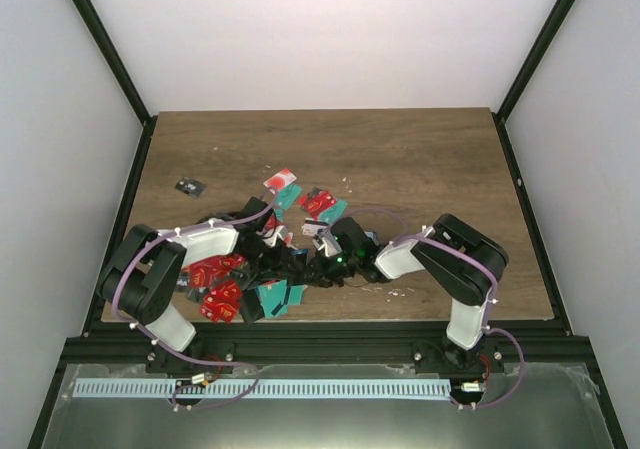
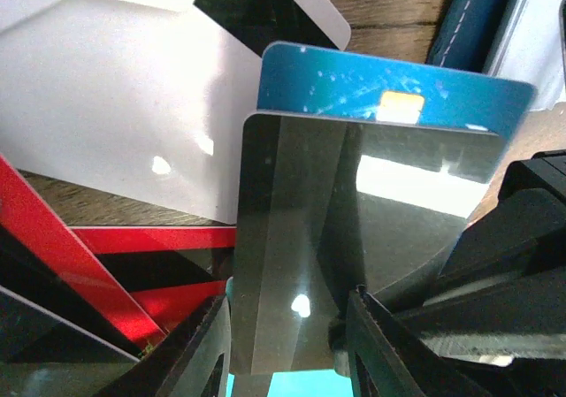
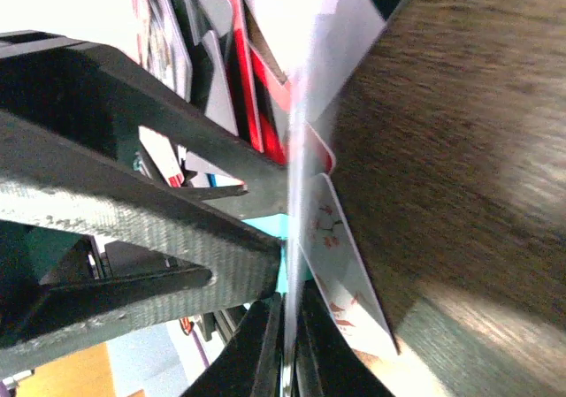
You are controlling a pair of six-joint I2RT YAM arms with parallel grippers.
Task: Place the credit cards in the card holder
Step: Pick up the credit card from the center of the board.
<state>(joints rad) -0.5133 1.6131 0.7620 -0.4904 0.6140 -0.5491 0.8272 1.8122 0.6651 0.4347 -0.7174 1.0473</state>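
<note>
My two grippers meet over a heap of credit cards [image 1: 215, 284] near the table's front. The left gripper [image 2: 287, 304] is part open around a glossy dark card [image 2: 292, 229], its fingers against the card's two side edges. Behind that card lie a blue chip card [image 2: 354, 83], a white card [image 2: 115, 96] and red cards [image 2: 133, 238]. The dark blue stitched card holder [image 2: 469, 17] shows at the top right of the left wrist view. The right gripper [image 3: 287, 304] is shut on a thin pale card [image 3: 296, 149] seen edge-on, beside a white flowered card [image 3: 340, 273].
More red and teal cards [image 1: 320, 204] lie behind the grippers, and teal ones [image 1: 275, 294] in front. A small black item [image 1: 187, 186] sits alone at the back left. The wooden table [image 1: 430, 159] ends at black frame rails on all sides but the back.
</note>
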